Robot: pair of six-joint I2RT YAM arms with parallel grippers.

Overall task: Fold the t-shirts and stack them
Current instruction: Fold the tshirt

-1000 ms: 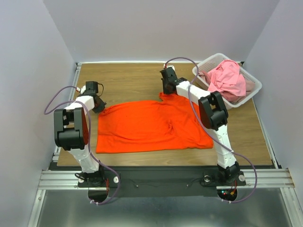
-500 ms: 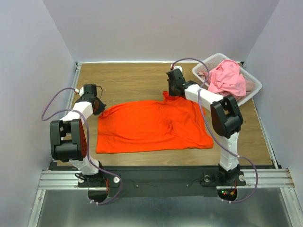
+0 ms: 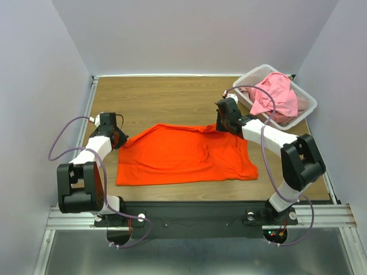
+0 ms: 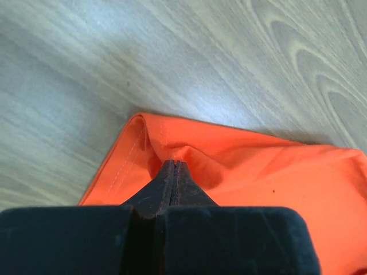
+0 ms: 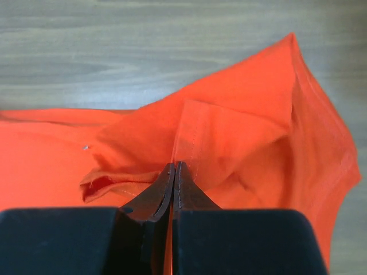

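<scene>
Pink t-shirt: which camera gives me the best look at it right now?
The top external view, the only one that shows it: the pink t-shirt lies bunched in the white basket at the table's far right corner. Both wrist views show only the orange t-shirt and the table, nothing of the pink one.

this looks like a robot lab. a wooden surface [image 3: 166,97] sits in a small booth with plain pale walls [image 3: 34,74]. a left robot arm [image 3: 80,180] and a right robot arm [image 3: 298,163] are bolted by a metal rail [image 3: 195,216], with purple cables [image 3: 57,140] looping off them.
</scene>
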